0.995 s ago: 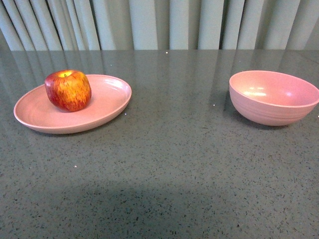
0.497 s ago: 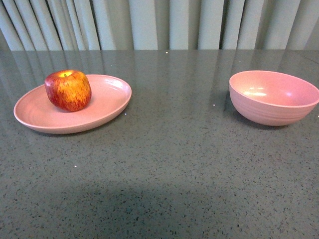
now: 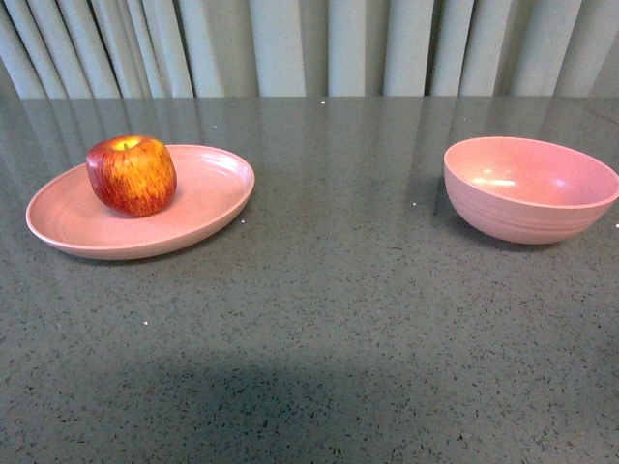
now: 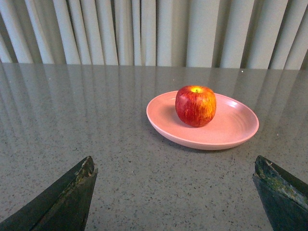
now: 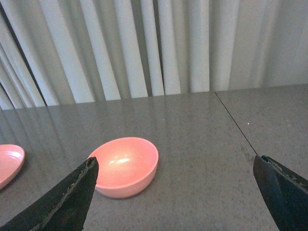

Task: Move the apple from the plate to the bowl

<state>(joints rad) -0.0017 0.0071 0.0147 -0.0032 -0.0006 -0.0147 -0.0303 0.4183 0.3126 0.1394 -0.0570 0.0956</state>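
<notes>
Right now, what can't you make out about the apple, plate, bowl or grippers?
Front view: no arms in frame; the red, yellow-streaked apple hides part of the shallow matte pink plate's far rim.
Left wrist view: the deep matte pink bowl is out of frame; the left gripper shows fingertips only.
Right wrist view: plate cut by the edge, apple unseen; the right gripper shows fingertips only.
</notes>
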